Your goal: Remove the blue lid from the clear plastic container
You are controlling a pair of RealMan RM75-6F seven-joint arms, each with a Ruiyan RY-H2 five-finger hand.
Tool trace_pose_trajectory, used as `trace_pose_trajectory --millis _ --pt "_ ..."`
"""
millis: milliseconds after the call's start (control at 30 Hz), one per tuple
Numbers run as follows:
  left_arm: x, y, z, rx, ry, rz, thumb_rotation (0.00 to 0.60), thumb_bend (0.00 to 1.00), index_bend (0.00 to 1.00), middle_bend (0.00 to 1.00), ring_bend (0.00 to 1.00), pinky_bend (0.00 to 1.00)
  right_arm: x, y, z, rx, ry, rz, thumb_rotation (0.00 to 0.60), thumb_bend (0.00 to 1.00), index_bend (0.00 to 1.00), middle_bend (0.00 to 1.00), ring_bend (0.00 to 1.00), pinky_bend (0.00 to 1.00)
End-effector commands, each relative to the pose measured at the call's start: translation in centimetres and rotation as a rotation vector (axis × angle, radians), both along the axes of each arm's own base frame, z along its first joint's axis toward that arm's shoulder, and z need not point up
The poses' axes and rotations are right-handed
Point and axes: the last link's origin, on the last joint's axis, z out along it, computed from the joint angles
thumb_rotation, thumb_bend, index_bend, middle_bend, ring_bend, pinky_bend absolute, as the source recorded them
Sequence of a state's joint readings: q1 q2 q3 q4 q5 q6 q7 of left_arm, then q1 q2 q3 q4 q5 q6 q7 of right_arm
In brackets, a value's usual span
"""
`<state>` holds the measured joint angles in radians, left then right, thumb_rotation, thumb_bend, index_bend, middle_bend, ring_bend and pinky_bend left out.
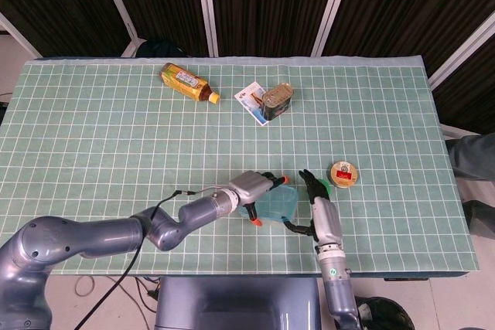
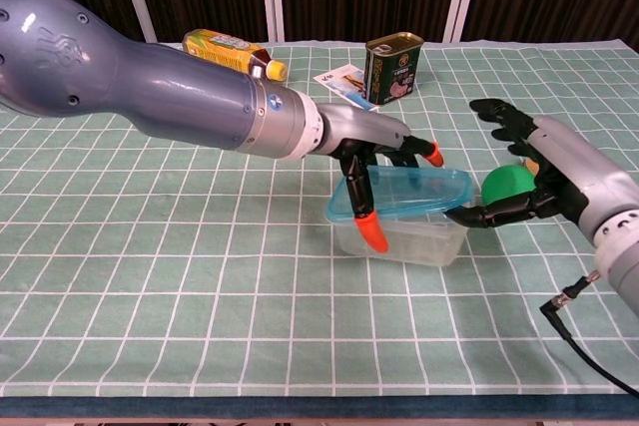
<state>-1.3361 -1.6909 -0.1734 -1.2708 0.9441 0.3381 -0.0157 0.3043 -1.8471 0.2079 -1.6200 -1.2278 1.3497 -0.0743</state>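
Blue lid sits on the clear plastic container, but we read it as tilted in the chest view: the side toward the right hand looks raised, the side under the left hand lower. So we judge the seal as partly broken there, lid not off yet. Container rests on the bench, near the front edge, roughly centre.

Left hand is draped over the lid from the left side of the container, orange-tipped fingers running down the container's near wall and others across the lid top; we'd say it is pressing and steadying the box, grasping it loosely rather than lifting. Right hand is on the opposite side of the container, fingers spread, one dark fingertip touching the lid's edge, nothing clasped, so released but prying.

Left to do, as we judge: free the rest of the rim, lift the lid clear, set it down.

Around the container: green ball just behind the right hand, round tin beyond it, dark can and card farther back, bottle back left.
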Motion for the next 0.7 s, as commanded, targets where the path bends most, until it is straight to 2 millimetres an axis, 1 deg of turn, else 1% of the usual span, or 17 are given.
trace_pose_trajectory --millis 33,200,367,433,567,700 --pt "0.1 -0.06 -0.06 -0.004 0.004 -0.005 0.6 0.0 0.0 0.0 0.03 0.22 0.04 -0.05 0.0 -0.002 -0.001 0.001 0.6 0.31 0.0 0.0 0.0 0.0" --pt "0.23 -0.15 -0.11 -0.009 0.005 -0.008 0.6 0.0 0.0 0.0 0.02 0.2 0.11 -0.08 -0.07 0.0 -0.002 0.004 0.6 0.31 0.0 0.0 0.0 0.0" --pt "0.21 0.09 0.04 0.004 0.002 -0.011 0.6 0.0 0.0 0.0 0.0 0.15 0.02 -0.07 -0.03 -0.003 -0.003 0.005 0.6 0.31 0.01 0.0 0.0 0.0" --pt "0.14 0.24 0.13 0.013 0.003 -0.014 0.6 0.0 0.0 0.0 0.0 0.12 0.04 -0.03 -0.04 -0.002 -0.004 0.009 0.6 0.31 0.06 0.0 0.0 0.0" --pt "0.06 0.5 0.32 0.032 0.001 -0.021 0.6 0.0 0.0 0.0 0.0 0.08 0.21 0.2 -0.16 0.007 -0.012 0.025 0.6 0.31 0.27 0.0 0.0 0.0" --pt "0.07 0.51 0.52 0.045 -0.012 -0.021 0.6 0.0 0.0 0.0 0.0 0.06 0.27 0.33 -0.33 0.016 -0.016 0.03 0.6 0.31 0.37 0.01 0.0 0.0"
